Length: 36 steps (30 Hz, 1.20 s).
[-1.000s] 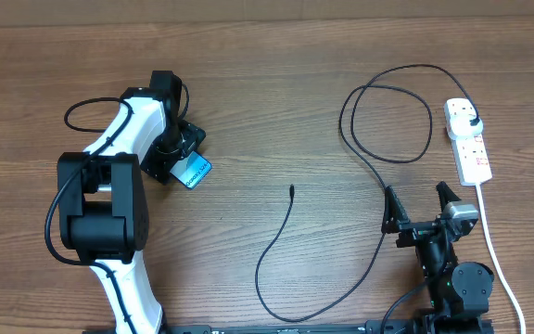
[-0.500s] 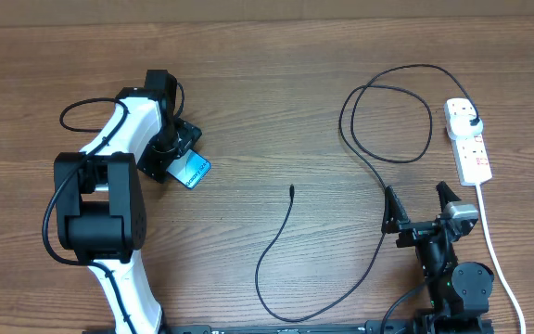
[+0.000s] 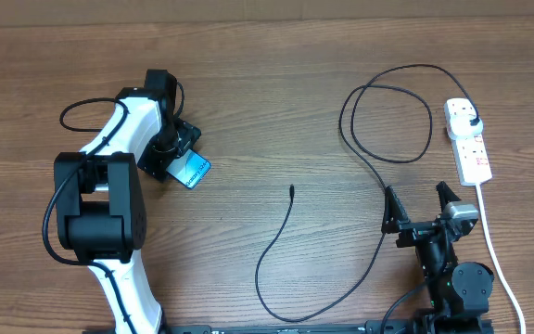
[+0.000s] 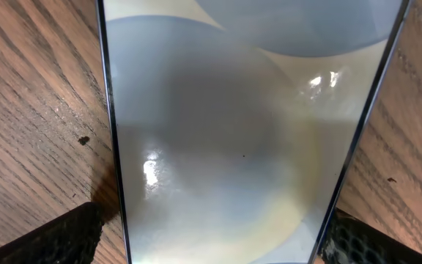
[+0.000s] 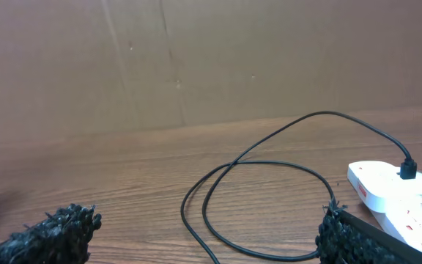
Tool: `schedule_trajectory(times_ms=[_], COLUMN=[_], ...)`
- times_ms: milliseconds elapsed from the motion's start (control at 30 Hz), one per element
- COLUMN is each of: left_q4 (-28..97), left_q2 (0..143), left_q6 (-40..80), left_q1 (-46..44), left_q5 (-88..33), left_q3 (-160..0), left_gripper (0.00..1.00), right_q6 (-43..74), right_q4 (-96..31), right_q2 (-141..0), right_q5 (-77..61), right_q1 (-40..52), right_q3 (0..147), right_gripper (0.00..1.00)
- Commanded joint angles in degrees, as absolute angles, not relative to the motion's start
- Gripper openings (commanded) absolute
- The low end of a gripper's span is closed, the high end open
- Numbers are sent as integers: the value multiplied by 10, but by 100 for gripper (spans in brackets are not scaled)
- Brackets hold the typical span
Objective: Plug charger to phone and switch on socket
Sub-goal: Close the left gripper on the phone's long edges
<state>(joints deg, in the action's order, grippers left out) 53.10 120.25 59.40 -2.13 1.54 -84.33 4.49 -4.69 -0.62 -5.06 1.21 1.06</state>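
The phone (image 3: pixel 194 171) lies flat at the left of the table, its pale screen (image 4: pixel 233 125) filling the left wrist view. My left gripper (image 3: pixel 176 150) is down over it, open. Its two fingers (image 4: pixel 57 238) straddle the phone's long edges; a sliver of wood shows beside the left one. The charger is a thin black cable (image 3: pixel 276 243) whose loose connector tip (image 3: pixel 291 189) rests mid-table. The cable loops (image 5: pixel 255 165) to a black plug (image 3: pixel 472 122) seated in the white socket (image 3: pixel 471 153). My right gripper (image 3: pixel 422 206) hovers open near the front right, holding nothing.
The socket's white cord (image 3: pixel 494 246) runs down the right side past the right arm's base (image 3: pixel 457 288). A brown cardboard wall (image 5: pixel 196 59) stands behind the table. The left arm's own black cable (image 3: pixel 86 116) loops at the far left.
The left arm shifted slightly left over the phone a second ago and has stayed put since. The right arm, cable and socket have not moved.
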Motion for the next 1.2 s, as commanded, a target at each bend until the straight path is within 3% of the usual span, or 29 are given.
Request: schedule_trajectory(times_ms=[0, 167, 533, 967, 1167], left_q4=[531, 531, 531, 526, 524], left_q2=[1216, 1216, 1216, 1216, 1216], left_q6=[582, 582, 582, 578, 578], left_q1=[-15, -15, -15, -15, -15], left_q5=[34, 34, 34, 34, 34], left_q3=[-839, -839, -839, -839, -839], left_gripper=[95, 84, 81, 71, 59], right_q6=[49, 49, 49, 49, 49], right_q4=[-44, -44, -44, -44, -44], right_q2=[-2, -2, -2, -2, -2], right_q5=[-46, -46, -46, -46, -46], right_q1=[12, 12, 12, 12, 12], right_q3=[4, 4, 4, 4, 4], right_gripper=[100, 100, 100, 100, 100])
